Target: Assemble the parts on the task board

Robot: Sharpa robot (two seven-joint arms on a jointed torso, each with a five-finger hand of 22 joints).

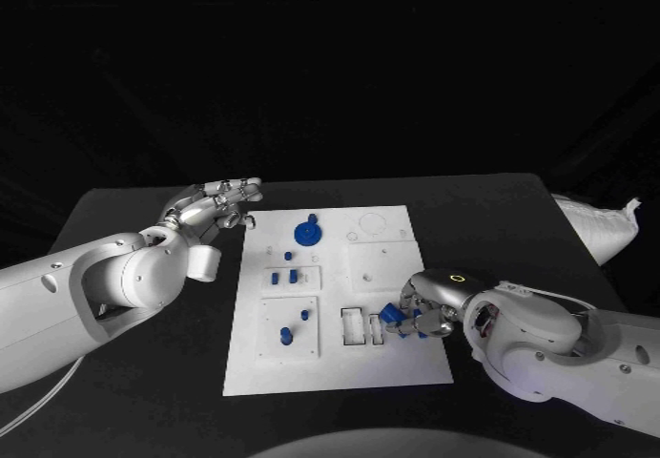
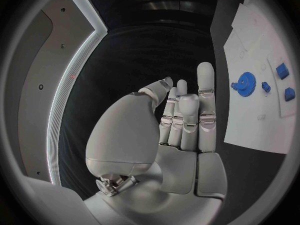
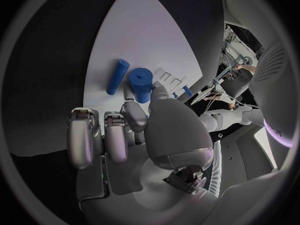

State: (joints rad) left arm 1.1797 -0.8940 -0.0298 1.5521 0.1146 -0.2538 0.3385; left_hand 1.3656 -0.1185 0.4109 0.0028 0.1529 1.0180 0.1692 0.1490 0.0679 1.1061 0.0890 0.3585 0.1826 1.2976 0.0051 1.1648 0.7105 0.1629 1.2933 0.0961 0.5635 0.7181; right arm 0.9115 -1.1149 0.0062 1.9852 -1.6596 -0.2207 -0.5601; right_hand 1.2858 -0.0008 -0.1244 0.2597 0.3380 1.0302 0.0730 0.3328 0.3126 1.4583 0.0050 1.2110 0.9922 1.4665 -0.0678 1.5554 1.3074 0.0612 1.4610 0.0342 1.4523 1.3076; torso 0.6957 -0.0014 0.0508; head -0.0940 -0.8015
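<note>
Your right hand (image 1: 429,315) sits low over the near right part of the white task board (image 1: 337,372), its fingers pinching a short blue cylinder (image 3: 141,84); a blue peg (image 3: 117,76) lies just beside it on the board. Your left hand (image 1: 214,205) hovers off the board's far left corner above the black bench (image 1: 137,215), fingers straight and together, grasping nothing. A blue gear (image 1: 308,232) stands near the far edge, clear of both hands.
</note>
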